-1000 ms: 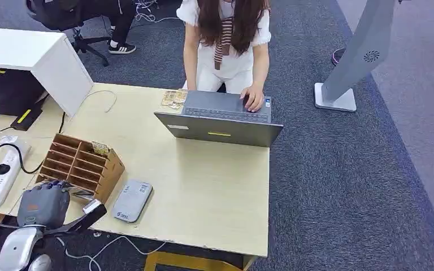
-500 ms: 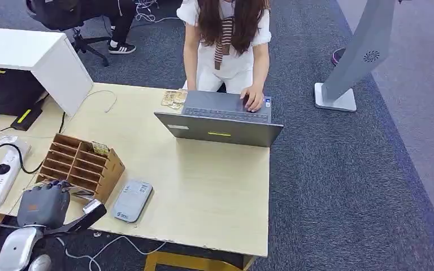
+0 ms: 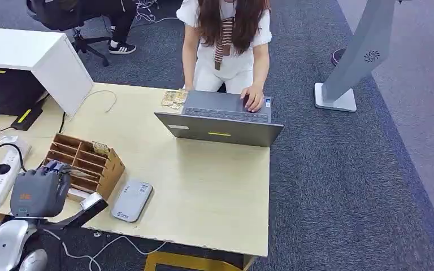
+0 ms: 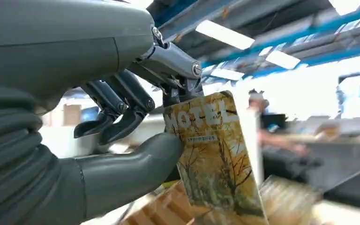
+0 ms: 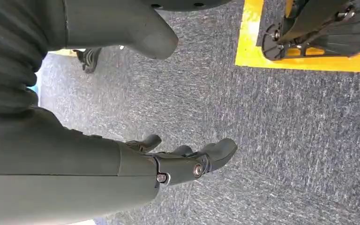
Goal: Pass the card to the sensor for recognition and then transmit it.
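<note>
Yellow and printed with autumn trees, the hotel key card point(image 4: 213, 159) is pinched between the thumb and a dark finger of the left hand point(image 3: 38, 192), the other fingers being curled loosely apart from it. The card is held just above the wooden card rack point(image 3: 82, 164), at about seven o'clock on the desk point(image 3: 203, 186). The grey card reader point(image 3: 131, 200) lies just beside the rack, toward three o'clock. The right hand point(image 5: 187, 164) hangs over carpet, fingers loosely apart, holding nothing. Since only the card's upper corner is gripped, it could probably pivot or slip if its lower edge is caught on the rack.
</note>
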Tool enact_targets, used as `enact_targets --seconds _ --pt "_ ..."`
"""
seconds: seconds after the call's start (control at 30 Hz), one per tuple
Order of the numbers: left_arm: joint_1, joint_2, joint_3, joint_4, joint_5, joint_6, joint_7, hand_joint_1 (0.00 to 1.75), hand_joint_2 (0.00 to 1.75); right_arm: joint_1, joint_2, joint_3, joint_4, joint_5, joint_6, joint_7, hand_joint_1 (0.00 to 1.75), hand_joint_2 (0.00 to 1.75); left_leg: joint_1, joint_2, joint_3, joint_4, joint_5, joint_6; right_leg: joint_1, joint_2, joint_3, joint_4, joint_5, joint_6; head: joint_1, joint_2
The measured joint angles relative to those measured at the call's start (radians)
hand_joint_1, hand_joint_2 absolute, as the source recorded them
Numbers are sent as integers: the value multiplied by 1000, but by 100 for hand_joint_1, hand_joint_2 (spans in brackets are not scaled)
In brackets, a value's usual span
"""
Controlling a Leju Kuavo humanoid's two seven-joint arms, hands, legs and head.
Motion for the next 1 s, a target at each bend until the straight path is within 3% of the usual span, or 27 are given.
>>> enact_targets --seconds 0.2,0.43,0.6,0.9,1.0 --pt "-66 43 -25 -97 55 -32 -9 175 175 0 0 -14 0 3 0 -8 0 175 0 0 0 0 0 0 0 0 0 0 0 0 0 0" --pt "-174 58 -48 -94 34 -31 -4 175 175 -1 0 -15 0 32 13 -8 0 175 0 -2 0 0 1 0 0 -1 -2 0 1 -1 0 0" --pt "-388 45 -85 103 -33 55 -6 175 175 -11 0 -13 0 74 35 -10 0 175 0 -2 0 0 3 -1 0 -2 0 0 4 -1 -1 0" --pt "-707 -6 -175 537 -179 90 14 175 175 -19 0 -3 0 101 75 -4 0 175 0 -2 0 1 5 0 0 -1 -1 0 6 0 0 0" --pt "-723 -10 -181 561 -183 91 15 175 175 -19 0 -3 0 104 76 -3 0 175 0 -2 0 1 5 -1 0 -1 -1 0 6 0 0 0"
